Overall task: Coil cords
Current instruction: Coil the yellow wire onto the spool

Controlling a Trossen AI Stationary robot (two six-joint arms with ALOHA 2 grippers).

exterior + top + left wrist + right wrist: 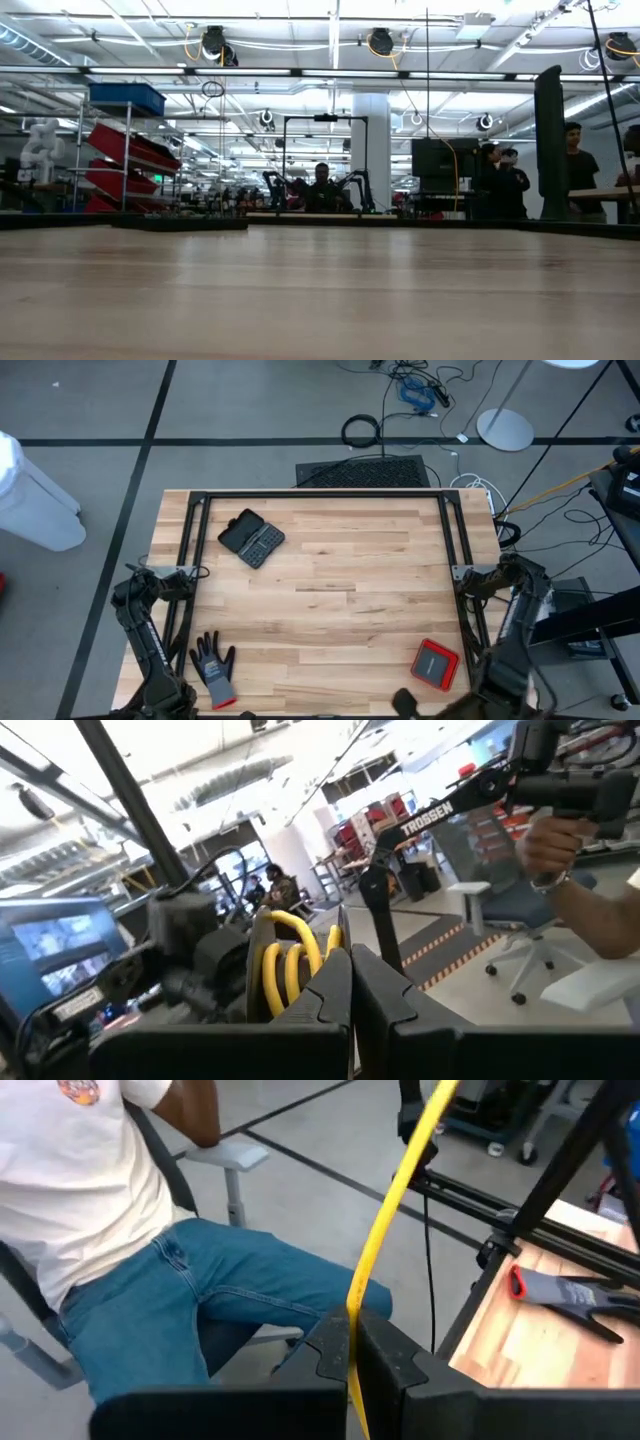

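- right gripper [352, 1345]: fingers closed, a taut yellow cord [385, 1220] looks pinched between them; sits off the table's front edge near a seated person [200, 1280] in jeans
- left gripper [350, 980]: fingers closed tight together; yellow loops [285, 955] sit just behind the tips, can't tell if touching or held
- where the cord is: not on the table [340, 610]; off the tabletop at the grippers, one straight run rising from the right fingers, coiled turns by the left fingers; can't tell if both are one cord
- handling, my read: light, thin, flexible but a bit springy, so loops will likely want to open; smooth jacket may slide in a pinch
- where to take hold, my read: pinch across the strand close to the coil and clamp the stacked turns together, not a single loose turn
- counts: 1 straight yellow strand, about 3 yellow turns, 2 arms
- on the table: 1 grey glove [213, 668] near the left front, 1 black case [251, 538] toward the back left, 1 red box [436, 663] near the right front, all well apart
- 1 person's hand [550, 845] shows in the left wrist view, apart from the left gripper
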